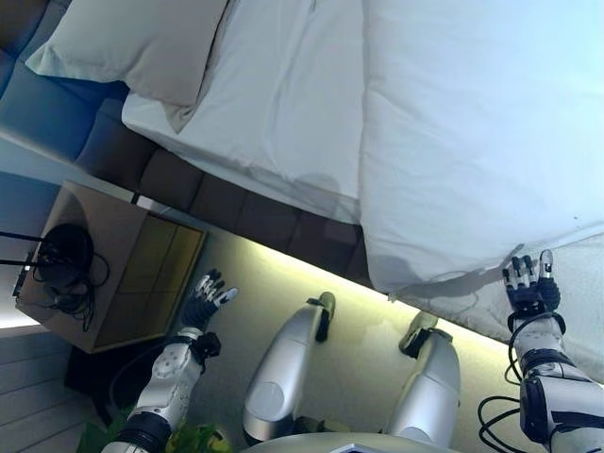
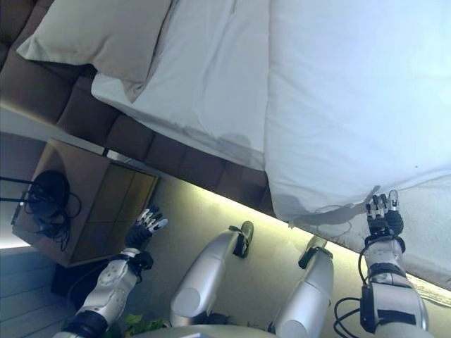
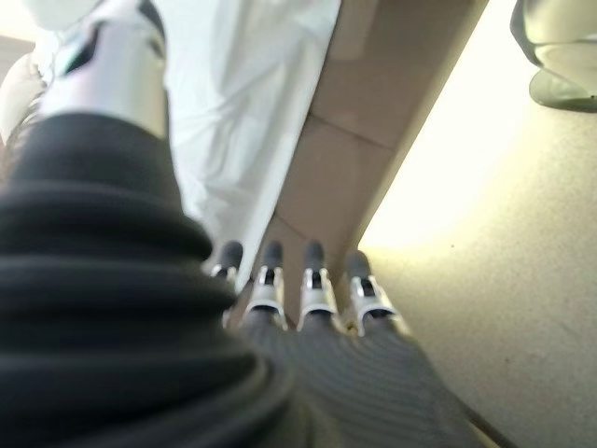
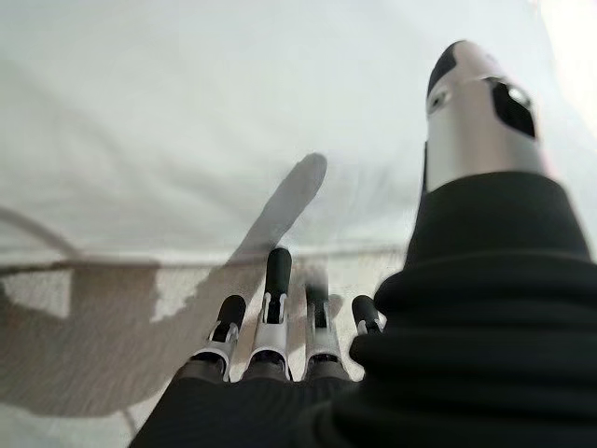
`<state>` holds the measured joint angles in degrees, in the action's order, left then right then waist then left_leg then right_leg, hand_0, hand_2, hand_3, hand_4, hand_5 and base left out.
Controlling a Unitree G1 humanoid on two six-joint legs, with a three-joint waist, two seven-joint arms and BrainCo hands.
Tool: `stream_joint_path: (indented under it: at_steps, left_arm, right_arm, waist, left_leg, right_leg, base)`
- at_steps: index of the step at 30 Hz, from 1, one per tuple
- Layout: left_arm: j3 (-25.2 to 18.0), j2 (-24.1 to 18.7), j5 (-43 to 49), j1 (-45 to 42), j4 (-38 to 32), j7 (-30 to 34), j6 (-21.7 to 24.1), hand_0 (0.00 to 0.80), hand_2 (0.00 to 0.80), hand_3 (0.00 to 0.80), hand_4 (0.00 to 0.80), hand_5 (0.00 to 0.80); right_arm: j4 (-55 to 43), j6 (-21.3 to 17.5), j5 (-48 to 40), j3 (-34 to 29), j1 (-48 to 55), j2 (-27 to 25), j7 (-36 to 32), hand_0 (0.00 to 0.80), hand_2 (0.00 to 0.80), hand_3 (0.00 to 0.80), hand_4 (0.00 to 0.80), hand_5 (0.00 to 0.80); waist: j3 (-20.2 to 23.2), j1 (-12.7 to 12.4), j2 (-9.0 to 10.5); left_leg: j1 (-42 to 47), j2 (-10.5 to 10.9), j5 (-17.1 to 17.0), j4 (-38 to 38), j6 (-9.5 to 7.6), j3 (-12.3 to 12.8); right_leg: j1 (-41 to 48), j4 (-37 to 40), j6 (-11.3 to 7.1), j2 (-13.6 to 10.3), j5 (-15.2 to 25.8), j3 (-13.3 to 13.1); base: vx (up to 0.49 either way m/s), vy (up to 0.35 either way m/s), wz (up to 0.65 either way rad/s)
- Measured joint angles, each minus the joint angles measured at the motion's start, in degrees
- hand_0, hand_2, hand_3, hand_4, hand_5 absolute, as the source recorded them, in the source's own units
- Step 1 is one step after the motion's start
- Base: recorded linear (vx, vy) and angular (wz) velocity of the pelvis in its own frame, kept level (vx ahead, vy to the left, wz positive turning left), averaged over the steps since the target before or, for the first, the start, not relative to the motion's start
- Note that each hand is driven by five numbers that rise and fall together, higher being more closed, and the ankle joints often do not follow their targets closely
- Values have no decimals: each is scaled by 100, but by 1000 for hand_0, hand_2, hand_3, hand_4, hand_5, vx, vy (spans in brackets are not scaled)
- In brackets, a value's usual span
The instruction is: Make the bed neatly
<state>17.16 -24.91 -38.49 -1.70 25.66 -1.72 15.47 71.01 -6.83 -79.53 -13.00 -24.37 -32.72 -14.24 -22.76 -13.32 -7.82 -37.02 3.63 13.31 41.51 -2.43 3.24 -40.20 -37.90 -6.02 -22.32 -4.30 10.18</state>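
A white duvet [image 1: 472, 123] covers the right part of the bed, and its lower edge hangs over the bed's side. Left of it lies the bare white sheet [image 1: 283, 104], lightly creased. A pale pillow [image 1: 132, 42] rests at the upper left, by the headboard. My right hand [image 1: 530, 288] is at the duvet's hanging edge, open with straight fingers [image 4: 277, 280] that hold nothing. In the right wrist view they point at the duvet [image 4: 233, 140] from close by. My left hand [image 1: 206, 304] hovers open over the floor beside the bed, apart from the sheet [image 3: 252, 84].
The dark padded bed base [image 1: 245, 212] runs diagonally, with a lit strip of floor below it. A wooden nightstand [image 1: 113, 274] with a bundle of black cables [image 1: 61, 264] stands left of my left hand. Green leaves [image 1: 189, 439] show at the bottom left.
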Motion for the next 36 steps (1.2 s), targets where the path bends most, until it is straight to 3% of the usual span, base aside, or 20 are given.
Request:
stream_joint_path:
  at_steps: [9,19,36]
  left_arm:
    - [12,79,-56,-24,6,-42,40,0,0,0,0,0]
    - [37,77,-110,-48,-13,-85,290,0,0,0,0,0]
    - [38,97,-185,-331,-210,-30,401,0,0,0,0,0]
  right_arm:
    - [28,66,64,13,207,220,-180,0,0,0,0,0]
    - [132,197,85,14,-467,-533,-70,0,0,0,0,0]
    - [433,668,467,26,-749,-944,-7,0,0,0,0,0]
  waist:
    - [-44,1,-59]
    - [-214,-32,-231]
    - [-338,-72,-262]
  left_leg:
    - [7,-24,30,15,4,75]
    - [-313,-15,6,155,-10,77]
    - [-288,54,-18,213,-60,32]
  right_leg:
    - [-30,14,-1,13,10,-32]
    - [-307,-56,-21,2,67,-62]
    - [-252,-181,-4,-99,55,-34]
  base:
    - [63,19,-4]
    - [-2,-2,1]
    - [42,29,3]
